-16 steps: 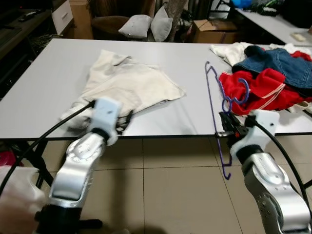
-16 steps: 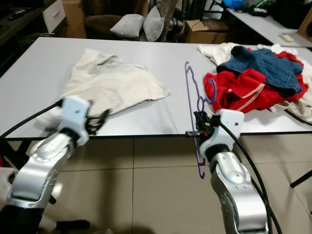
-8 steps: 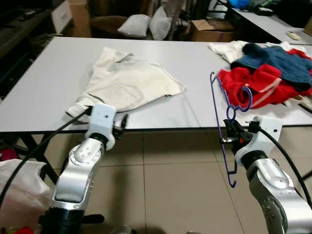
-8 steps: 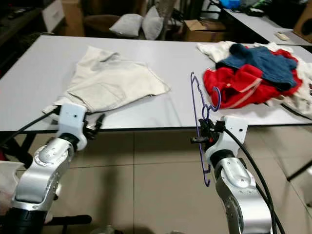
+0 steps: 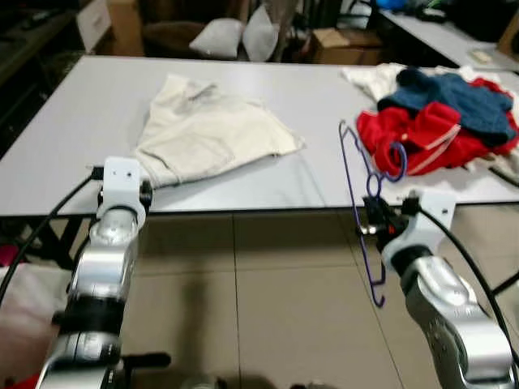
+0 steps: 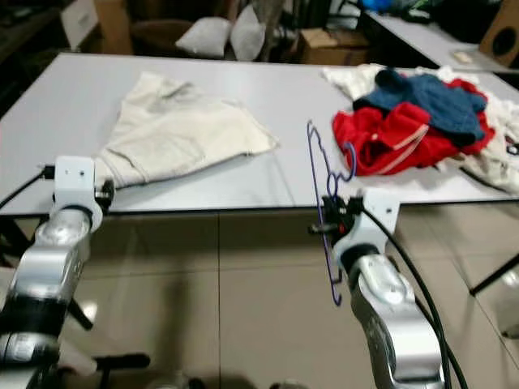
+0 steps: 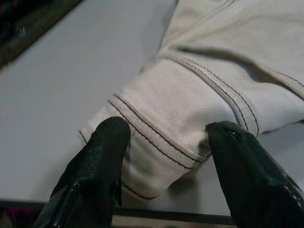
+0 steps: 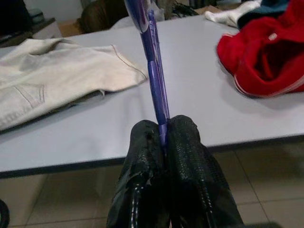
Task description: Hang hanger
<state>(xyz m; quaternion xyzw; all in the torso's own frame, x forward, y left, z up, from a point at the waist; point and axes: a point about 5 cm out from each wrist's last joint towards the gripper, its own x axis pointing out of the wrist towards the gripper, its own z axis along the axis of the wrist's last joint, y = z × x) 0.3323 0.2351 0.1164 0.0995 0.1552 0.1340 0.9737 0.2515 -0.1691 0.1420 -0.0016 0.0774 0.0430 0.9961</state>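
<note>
A thin purple hanger (image 5: 354, 182) stands upright at the table's front edge, its hook (image 5: 396, 160) near the red garment. My right gripper (image 5: 370, 220) is shut on the hanger's wire, and the pinch shows in the right wrist view (image 8: 163, 129). A cream garment (image 5: 212, 132) lies spread on the left half of the white table (image 5: 324, 97). My left gripper (image 7: 166, 137) is open at the front edge, one black finger (image 7: 102, 156) on each side of the garment's stitched cuff (image 7: 175, 123).
A pile of clothes lies at the table's right: a red garment (image 5: 422, 138), blue denim (image 5: 458, 101) and white cloth (image 5: 369, 74). Cushions (image 5: 219, 36) and a cardboard box (image 5: 340, 44) stand behind the table. Tiled floor (image 5: 268, 308) lies in front of me.
The camera shifted. My left arm has swung left, and its gripper now stands around the cream garment's cuff. The right gripper still holds the hanger upright.
</note>
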